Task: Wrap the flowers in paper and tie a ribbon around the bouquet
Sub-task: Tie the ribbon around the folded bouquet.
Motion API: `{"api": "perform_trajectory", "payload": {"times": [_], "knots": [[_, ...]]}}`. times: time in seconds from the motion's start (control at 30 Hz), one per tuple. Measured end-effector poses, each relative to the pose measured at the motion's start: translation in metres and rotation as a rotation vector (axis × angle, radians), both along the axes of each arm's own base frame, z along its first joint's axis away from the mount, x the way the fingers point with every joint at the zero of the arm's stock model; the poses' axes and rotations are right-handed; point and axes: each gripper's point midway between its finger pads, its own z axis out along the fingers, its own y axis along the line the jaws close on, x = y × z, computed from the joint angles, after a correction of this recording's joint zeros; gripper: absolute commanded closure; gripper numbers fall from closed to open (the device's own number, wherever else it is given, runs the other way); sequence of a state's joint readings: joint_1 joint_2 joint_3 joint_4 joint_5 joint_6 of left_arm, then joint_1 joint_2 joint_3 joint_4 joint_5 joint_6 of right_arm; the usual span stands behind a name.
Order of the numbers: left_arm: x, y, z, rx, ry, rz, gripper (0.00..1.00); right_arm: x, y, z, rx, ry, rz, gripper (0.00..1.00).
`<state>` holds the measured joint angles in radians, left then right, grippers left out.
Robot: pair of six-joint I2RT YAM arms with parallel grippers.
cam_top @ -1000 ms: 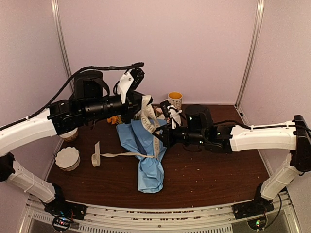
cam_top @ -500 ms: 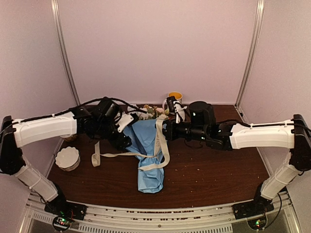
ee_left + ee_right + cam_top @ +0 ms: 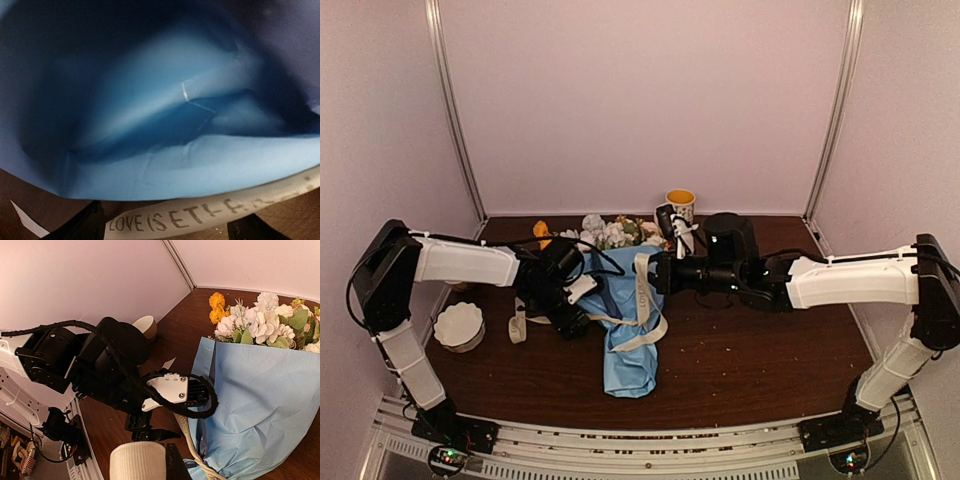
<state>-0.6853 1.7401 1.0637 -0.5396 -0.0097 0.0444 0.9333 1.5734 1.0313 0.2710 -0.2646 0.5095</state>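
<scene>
Blue paper cone [image 3: 630, 350] holds the flowers [image 3: 610, 233].
Spread left gripper [image 3: 568, 322] straddles the ribbon [image 3: 200, 216]; right gripper [image 3: 655, 270], pressed together, pinches it.

Dark wooden table [image 3: 750, 350], orange-rimmed cup [image 3: 680, 203] at back, white cup [image 3: 458, 327], perhaps paper, at left.

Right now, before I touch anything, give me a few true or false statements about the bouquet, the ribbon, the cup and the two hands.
1. The bouquet lies on the table with its flower heads toward the far side. True.
2. The ribbon is plain, with no lettering. False: letters are printed along it, starting LOVE IS.
3. The left hand is open. True.
4. The right hand holds nothing. False: it is shut on the ribbon.
5. The yellow-lined cup lies tipped over at the near edge. False: it stands upright at the back.
</scene>
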Motion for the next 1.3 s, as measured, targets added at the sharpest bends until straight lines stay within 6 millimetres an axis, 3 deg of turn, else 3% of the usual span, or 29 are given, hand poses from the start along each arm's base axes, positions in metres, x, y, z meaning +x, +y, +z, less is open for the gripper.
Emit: {"api": "perform_trajectory", "payload": {"times": [0.07,0.2,0.23,0.6,0.77,0.83,0.9,0.93,1.0,1.03,1.1,1.17,1.3], "knots": [[0.003,0.002,-0.005,0.017,-0.011,0.005,0.36,-0.001,0.001,-0.001,0.004,0.005,0.008,1.0],[0.01,0.003,-0.005,0.026,-0.038,0.022,0.92,-0.003,0.003,0.0,0.017,0.018,0.02,1.0],[0.011,0.003,-0.005,0.026,-0.044,0.028,1.0,-0.004,0.003,-0.001,0.018,0.019,0.023,1.0],[0.015,0.006,-0.004,0.01,-0.048,0.105,1.0,-0.009,-0.002,-0.018,-0.039,0.054,0.031,1.0],[0.027,0.014,-0.003,-0.049,-0.029,0.234,1.0,-0.014,0.004,-0.005,-0.081,0.058,0.033,1.0],[0.041,0.033,-0.007,-0.079,-0.004,0.345,1.0,-0.041,-0.007,-0.01,-0.094,0.081,0.013,1.0],[0.057,0.059,-0.015,-0.115,0.027,0.471,1.0,-0.097,-0.03,-0.033,-0.106,0.146,0.03,1.0],[0.062,0.07,-0.02,-0.133,0.052,0.523,1.0,-0.127,-0.043,-0.054,-0.113,0.192,0.041,1.0],[0.065,0.071,-0.02,-0.19,0.088,0.548,1.0,-0.171,-0.068,-0.108,-0.181,0.292,0.035,1.0],[0.064,0.069,-0.021,-0.207,0.108,0.55,1.0,-0.18,-0.079,-0.131,-0.228,0.329,0.008,1.0],[0.06,0.058,-0.021,-0.24,0.138,0.534,1.0,-0.191,-0.089,-0.157,-0.291,0.376,-0.038,1.0],[0.058,0.055,-0.021,-0.257,0.152,0.54,1.0,-0.202,-0.083,-0.158,-0.283,0.405,-0.046,1.0],[0.059,0.056,-0.022,-0.284,0.163,0.56,1.0,-0.204,-0.081,-0.157,-0.243,0.452,-0.078,1.0]]}}
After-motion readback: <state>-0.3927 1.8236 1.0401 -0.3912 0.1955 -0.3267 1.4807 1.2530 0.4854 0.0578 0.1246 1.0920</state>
